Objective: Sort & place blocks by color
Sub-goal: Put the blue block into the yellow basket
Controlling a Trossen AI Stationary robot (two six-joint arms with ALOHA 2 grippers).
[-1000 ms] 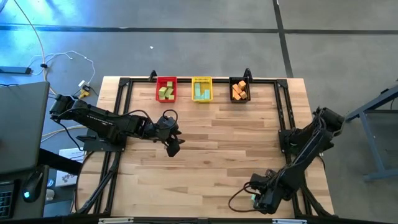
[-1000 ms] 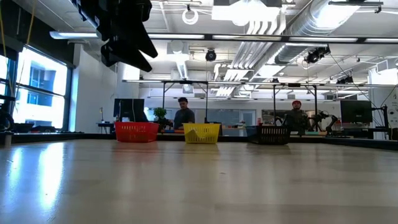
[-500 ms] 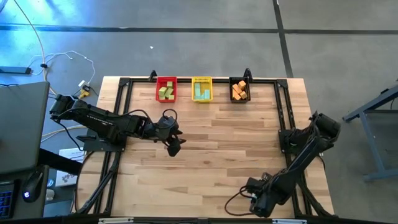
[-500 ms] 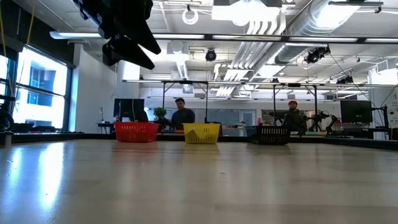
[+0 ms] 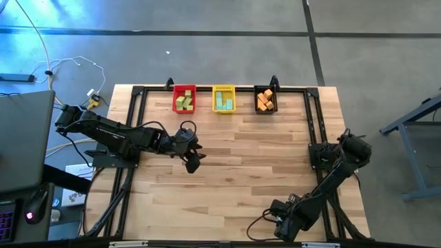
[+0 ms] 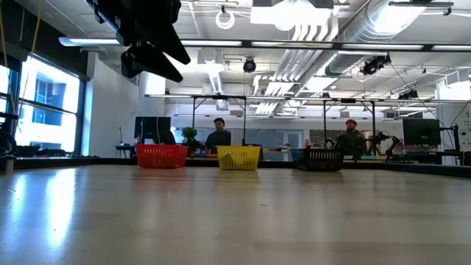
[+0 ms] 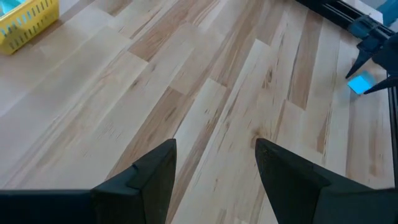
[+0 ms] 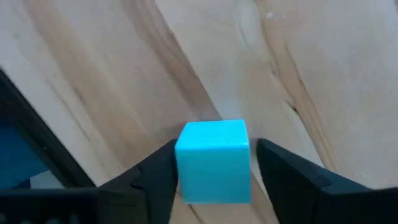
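The table (image 5: pixel 234 148) is a pale butcher-block top of long wooden planks, edged by a black metal frame (image 5: pixel 313 117), and it stands on a grey concrete floor (image 5: pixel 207 48) crossed by dark seams. A white cable (image 5: pixel 69 65) trails over the floor beyond the table's left corner, and a dark laptop (image 5: pixel 24 138) sits off the left side. In the low view the room is an open industrial hall with exposed ducts (image 6: pixel 324 29), ceiling lights and a bright window (image 6: pixel 44 103) on the left; two people (image 6: pixel 217 136) sit at benches behind the table. No brand, label or readable writing shows anywhere. Along the far edge stand three bins in a row: the red bin (image 5: pixel 184 99) with light yellow-green blocks (image 5: pixel 182 102), the yellow bin (image 5: pixel 223 98) with teal blocks (image 5: pixel 222 102), and the black bin (image 5: pixel 265 99) with orange blocks (image 5: pixel 264 101). The left gripper (image 5: pixel 192 162) hangs over bare wood left of the table's centre, its fingers (image 7: pixel 149 174) parted with nothing between them. The right gripper (image 5: pixel 279 222) is low at the near right corner of the table, and its wrist view shows a teal cube (image 8: pixel 213 160) sitting between its spread fingers (image 8: pixel 292 177), close against both; whether they actually press on the cube cannot be told.
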